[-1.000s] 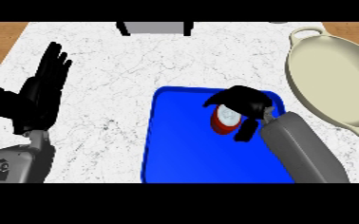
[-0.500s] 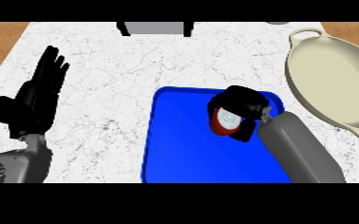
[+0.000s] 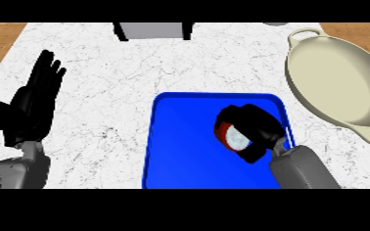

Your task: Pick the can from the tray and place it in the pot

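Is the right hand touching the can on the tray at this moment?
Touching. The head view shows the right hand with its fingers curled round the can over the blue tray; no gap shows between them.

My counter (image 3: pixel 145 68) looks like matt white marble, the tray (image 3: pixel 184 147) smooth glossy blue plastic, the pot (image 3: pixel 329 78) cream enamel.

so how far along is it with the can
Done: right hand is curled round the can. In hand: the can is over the blue tray; whether it is lifted, I cannot tell. Left: carry it right and place it in the cream pot. Left hand rests open.
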